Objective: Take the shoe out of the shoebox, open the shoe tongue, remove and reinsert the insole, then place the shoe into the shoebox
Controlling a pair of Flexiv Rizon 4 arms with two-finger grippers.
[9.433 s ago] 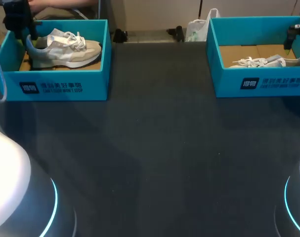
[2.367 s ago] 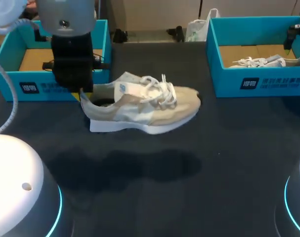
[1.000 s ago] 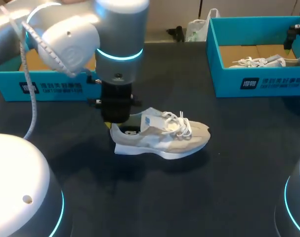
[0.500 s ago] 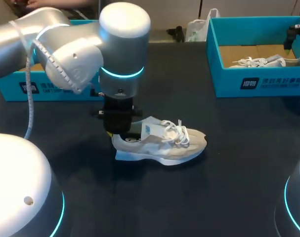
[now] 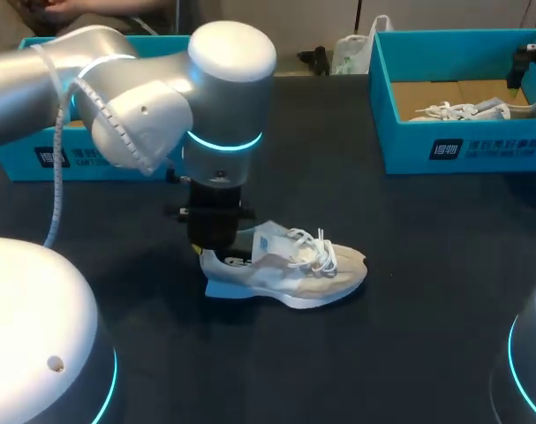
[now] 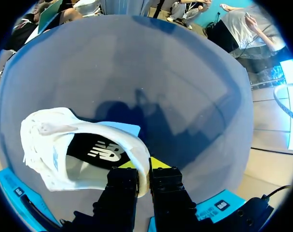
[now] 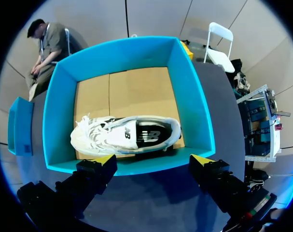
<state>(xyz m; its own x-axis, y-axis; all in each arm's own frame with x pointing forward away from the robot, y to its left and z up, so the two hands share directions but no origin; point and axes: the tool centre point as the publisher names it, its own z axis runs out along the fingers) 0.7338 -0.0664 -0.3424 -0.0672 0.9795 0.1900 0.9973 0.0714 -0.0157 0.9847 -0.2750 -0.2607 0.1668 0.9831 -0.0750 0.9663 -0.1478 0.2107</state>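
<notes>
Sneaker (image 5: 294,269) is out of the shoebox (image 5: 73,157), sitting on the surface (image 5: 426,291), left hand (image 6: 143,166) clamped on its heel. Insole (image 6: 95,152) not pulled yet, reboxing way off.

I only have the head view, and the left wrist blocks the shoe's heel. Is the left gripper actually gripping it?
Observer: Yes. The left wrist view shows the left gripper shut on the shoe, pinching the heel collar with one finger inside and one outside.
Operator: Is the insole in there?
Observer: Yes, a black insole with a white logo lies inside the shoe.
Operator: And my right gripper? It is barely in my view.
Observer: The right gripper is open, fingers wide apart, over the right shoebox, which holds a second shoe.
</notes>
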